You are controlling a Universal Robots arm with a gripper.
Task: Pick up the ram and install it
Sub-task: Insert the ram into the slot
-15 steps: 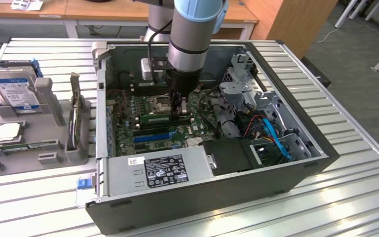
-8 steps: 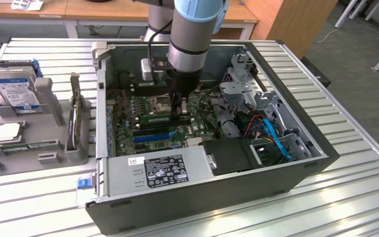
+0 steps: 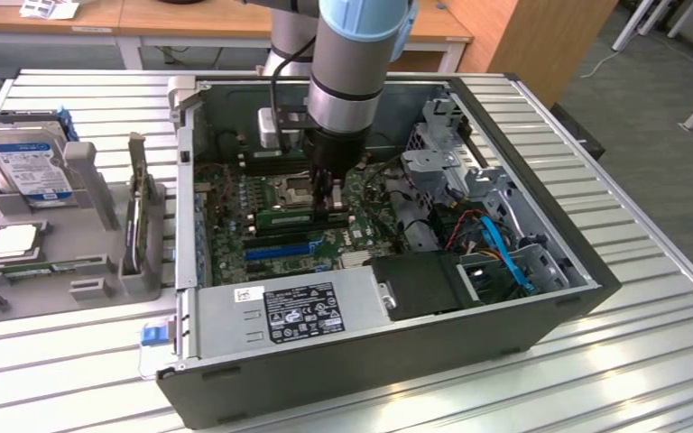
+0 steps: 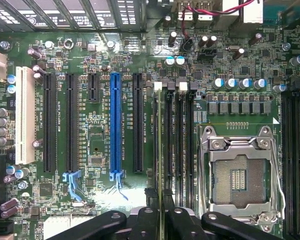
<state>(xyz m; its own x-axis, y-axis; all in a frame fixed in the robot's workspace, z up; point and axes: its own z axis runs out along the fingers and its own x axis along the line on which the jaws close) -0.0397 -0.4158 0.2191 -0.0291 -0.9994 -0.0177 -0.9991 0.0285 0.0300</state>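
As the jaws clench the ram [image 4: 160, 145] at the black memory slots [image 4: 182, 150], it sits at six o'clock from the CPU socket [image 3: 290, 188] in the exterior view.

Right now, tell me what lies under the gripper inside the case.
The gripper clamps the ram, edge-on over the black memory slots beside the CPU socket. The ram covers its own slot, so seating cannot be seen.
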